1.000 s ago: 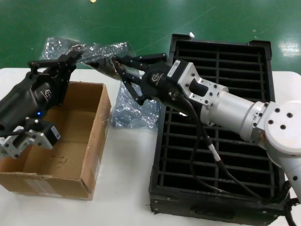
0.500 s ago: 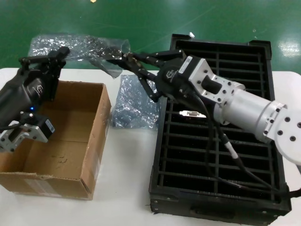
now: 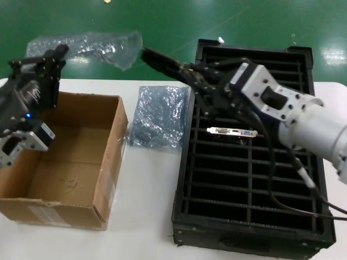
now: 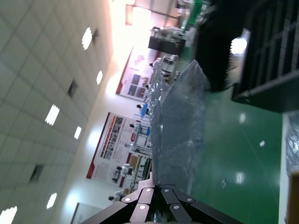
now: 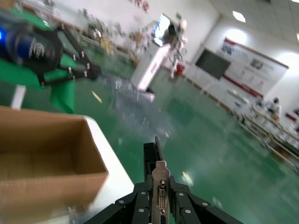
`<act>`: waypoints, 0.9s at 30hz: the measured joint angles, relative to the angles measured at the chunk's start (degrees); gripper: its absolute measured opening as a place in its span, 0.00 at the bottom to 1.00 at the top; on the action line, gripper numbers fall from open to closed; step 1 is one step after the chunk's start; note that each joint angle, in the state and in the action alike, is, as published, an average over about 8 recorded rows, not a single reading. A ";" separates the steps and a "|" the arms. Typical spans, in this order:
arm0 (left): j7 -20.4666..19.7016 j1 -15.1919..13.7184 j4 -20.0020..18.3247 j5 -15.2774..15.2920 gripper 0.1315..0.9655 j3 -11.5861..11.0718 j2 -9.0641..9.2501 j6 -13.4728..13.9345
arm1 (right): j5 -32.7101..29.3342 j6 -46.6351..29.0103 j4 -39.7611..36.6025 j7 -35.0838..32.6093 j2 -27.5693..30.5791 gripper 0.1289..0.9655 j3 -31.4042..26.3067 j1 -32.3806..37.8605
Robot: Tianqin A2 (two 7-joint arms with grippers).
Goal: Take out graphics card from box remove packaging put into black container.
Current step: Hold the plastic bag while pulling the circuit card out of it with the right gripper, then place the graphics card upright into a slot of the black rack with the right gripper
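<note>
The right gripper (image 3: 181,69) clamps the bare graphics card (image 3: 162,59) pointing ten o'clock; tilted, it could miss the black container's (image 3: 303,162) slots

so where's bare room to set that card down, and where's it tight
Free: the black container's near slots, and the bare floor of the box. Crowded: the far end, where the right gripper holds the graphics card, a second card lies, and a spare bag covers the table.

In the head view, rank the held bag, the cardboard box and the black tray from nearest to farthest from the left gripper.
1. Held bag: clamped in the left gripper, trailing toward the robot's right.
2. Cardboard box: just below that gripper.
3. Black tray: farthest, on the robot's right side.
</note>
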 joint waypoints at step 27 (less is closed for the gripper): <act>-35.79 3.85 -2.89 -14.89 0.01 -1.72 16.11 -3.30 | 8.48 -43.34 12.00 44.96 18.87 0.07 -39.95 46.97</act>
